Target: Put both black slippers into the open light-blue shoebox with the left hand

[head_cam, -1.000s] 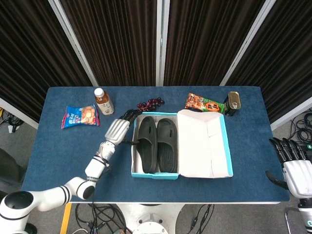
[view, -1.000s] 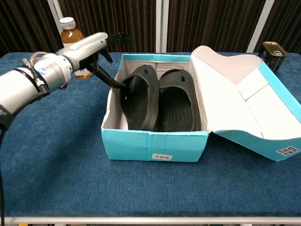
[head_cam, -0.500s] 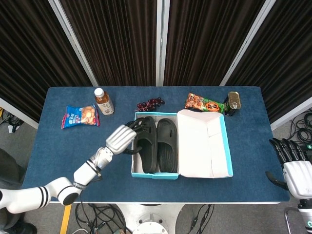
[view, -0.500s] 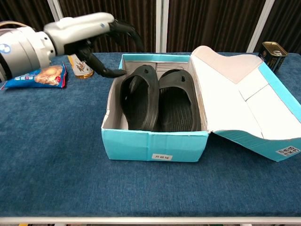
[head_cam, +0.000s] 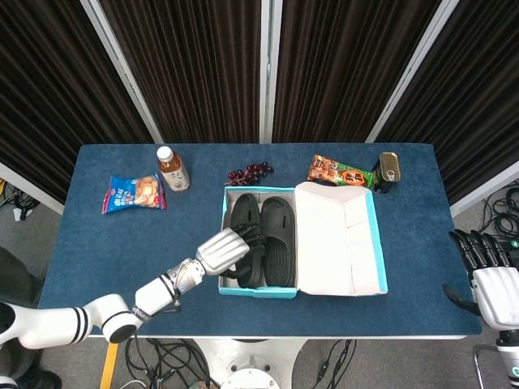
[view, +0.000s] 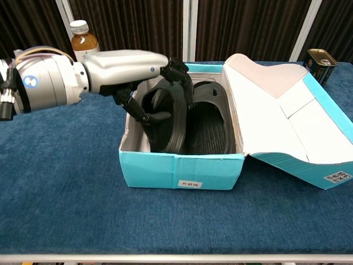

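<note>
Both black slippers [view: 187, 118] already lie in the shoebox [view: 179, 165]; my left hand [view: 157, 83], fingers curled round the 9 o'clock slipper's strap, should press it flat, then let go; right hand [head_cam: 486, 271] idle, fingers apart.

The tabletop [view: 60, 210] wears a matt, felt-like blue cloth, and on it the light-blue shoebox [view: 179, 168] looks like smooth cardboard, white inside, holding two black slippers [view: 187, 124] of matt rubbery material with ribbed footbeds. The left hand [view: 138, 69] has a smooth, satiny silver-grey shell with dark fingers [view: 179, 74], while the right hand [head_cam: 491, 279] at 4 o'clock in the head view looks similar. Toward 12 o'clock sit a clear plastic bottle [head_cam: 172, 168], two glossy snack packets [head_cam: 133, 194] [head_cam: 342, 173] and a shiny metal tin [view: 321, 62].
</note>
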`<state>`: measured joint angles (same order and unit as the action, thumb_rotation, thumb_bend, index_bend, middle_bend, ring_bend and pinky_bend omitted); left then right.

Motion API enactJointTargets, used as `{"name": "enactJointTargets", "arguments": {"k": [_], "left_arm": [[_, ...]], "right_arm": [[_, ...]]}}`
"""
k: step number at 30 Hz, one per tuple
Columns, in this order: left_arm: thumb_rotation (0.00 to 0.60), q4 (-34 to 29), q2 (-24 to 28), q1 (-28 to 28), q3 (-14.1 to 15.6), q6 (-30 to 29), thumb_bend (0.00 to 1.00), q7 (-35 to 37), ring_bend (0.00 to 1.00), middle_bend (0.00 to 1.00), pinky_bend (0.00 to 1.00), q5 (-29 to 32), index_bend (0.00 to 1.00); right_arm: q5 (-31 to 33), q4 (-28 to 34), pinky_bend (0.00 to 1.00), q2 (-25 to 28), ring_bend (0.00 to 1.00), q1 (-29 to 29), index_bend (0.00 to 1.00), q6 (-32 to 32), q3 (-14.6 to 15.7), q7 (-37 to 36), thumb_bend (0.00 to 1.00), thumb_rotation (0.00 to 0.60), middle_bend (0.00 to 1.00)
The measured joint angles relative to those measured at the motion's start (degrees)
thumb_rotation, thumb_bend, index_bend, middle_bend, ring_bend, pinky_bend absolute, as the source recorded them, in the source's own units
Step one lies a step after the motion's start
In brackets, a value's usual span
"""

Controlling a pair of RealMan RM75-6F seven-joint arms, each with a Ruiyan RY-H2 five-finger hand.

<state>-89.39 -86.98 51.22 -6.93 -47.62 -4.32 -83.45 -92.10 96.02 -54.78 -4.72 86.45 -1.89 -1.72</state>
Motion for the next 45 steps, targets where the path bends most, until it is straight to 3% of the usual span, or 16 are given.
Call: {"name": "enactJointTargets", "arguments": {"k": [17, 22, 26, 31, 33, 38, 45], "left_arm": [[0.537, -0.1, -1.6, 0.2, 2.0, 2.6, 0.42, -5.5, 0.0, 0.23, 0.15, 5.5, 0.34], [0.525, -1.5, -0.9, -1.2, 1.4, -1.3, 0.42, -1.9, 0.0, 0.23, 0.15, 3.9, 0.34], [0.53, -2.6, 0.4, -2.9, 0.6, -5.8, 0.4, 5.2, 0.0, 0.23, 0.16, 1.6, 0.33], [0.537, -2.6, 4.1, -7.9, -0.5, -15.2, 0.38, 13.6, 0.0, 0.23, 0.16, -0.1, 0.33], [0.572, -1.8, 6.4, -11.1, -0.8, -18.7, 0.37, 14.1, 0.0, 0.23, 0.16, 1.0, 0.33], [0.6, 1.5, 10.0, -18.4, -0.6, -24.7, 0.37, 9.6, 0.0, 0.23, 0.16, 7.0, 0.33], [0.6, 3.1, 15.2, -29.5, 2.9, -31.8, 0.35, 3.2, 0.0, 0.21, 0.15, 11.9, 0.29]], "right_arm": [[0.1, 0.5, 0.08, 0.2, 0.0, -0.1, 0.0, -0.3, 0.0, 0.4, 0.13, 0.6, 0.09], [0.1, 0.4, 0.08, 0.2, 0.0, 0.1, 0.0, 0.1, 0.0, 0.1, 0.13, 0.6, 0.09], [0.3, -0.1, 0.08, 0.1, 0.0, 0.2, 0.0, 0.1, 0.0, -0.6, 0.13, 0.6, 0.09], [0.7, -1.0, 0.08, -0.1, 0.0, 0.2, 0.0, -0.2, 0.0, -2.8, 0.13, 0.6, 0.09], [1.1, -1.7, 0.08, -0.2, 0.0, 0.0, 0.0, -0.7, 0.0, -4.5, 0.13, 0.6, 0.09], [2.3, -4.8, 0.08, -1.1, 0.0, -0.8, 0.0, -3.0, -0.1, -9.4, 0.13, 0.6, 0.09], [2.2, -9.1, 0.08, -4.7, 0.0, -2.3, 0.0, -4.3, -0.5, -12.7, 0.13, 0.6, 0.07]]}}
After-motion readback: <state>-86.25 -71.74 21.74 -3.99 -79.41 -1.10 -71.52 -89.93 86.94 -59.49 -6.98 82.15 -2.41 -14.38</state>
